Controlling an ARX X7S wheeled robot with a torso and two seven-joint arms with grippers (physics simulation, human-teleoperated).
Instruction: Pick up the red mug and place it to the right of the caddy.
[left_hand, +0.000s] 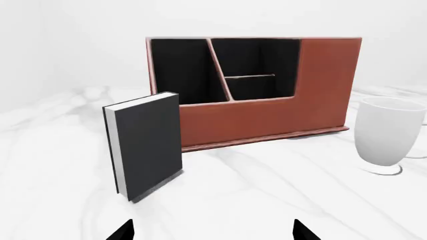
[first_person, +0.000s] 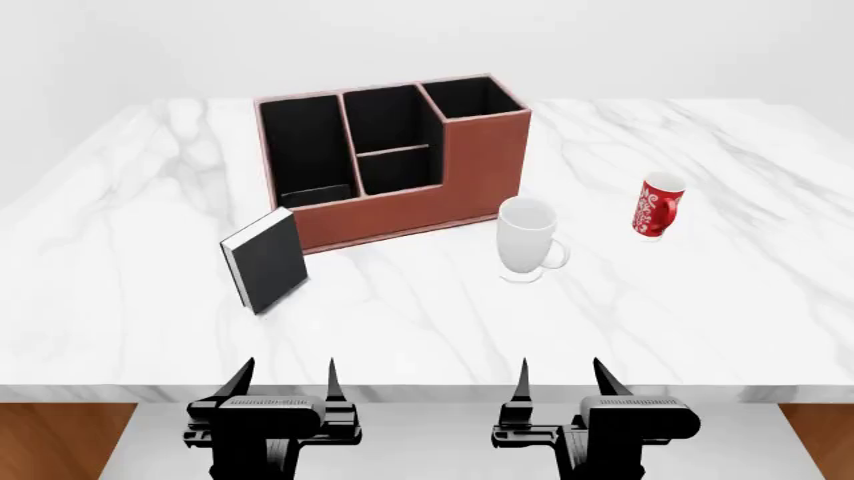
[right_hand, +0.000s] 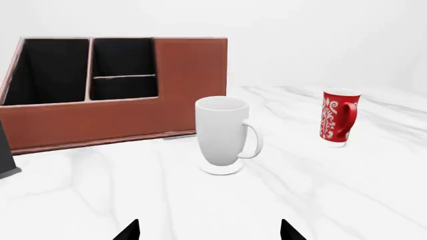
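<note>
The red mug (first_person: 655, 207) with white lettering stands upright on the marble table, right of the caddy; it also shows in the right wrist view (right_hand: 339, 118), handle to the right. The reddish-brown caddy (first_person: 482, 160) with black compartments stands at the table's middle back, also seen in the left wrist view (left_hand: 267, 117) and the right wrist view (right_hand: 190, 80). My left gripper (first_person: 283, 383) and right gripper (first_person: 561, 380) are both open and empty at the table's near edge, far short of the mug.
A white footed mug (first_person: 527, 238) stands between the caddy and the red mug, in front of my right gripper (right_hand: 209, 231). A small black book (first_person: 266, 260) stands upright at the caddy's front left, ahead of my left gripper (left_hand: 213, 232). The marble table (first_person: 694, 300) ends just before both grippers.
</note>
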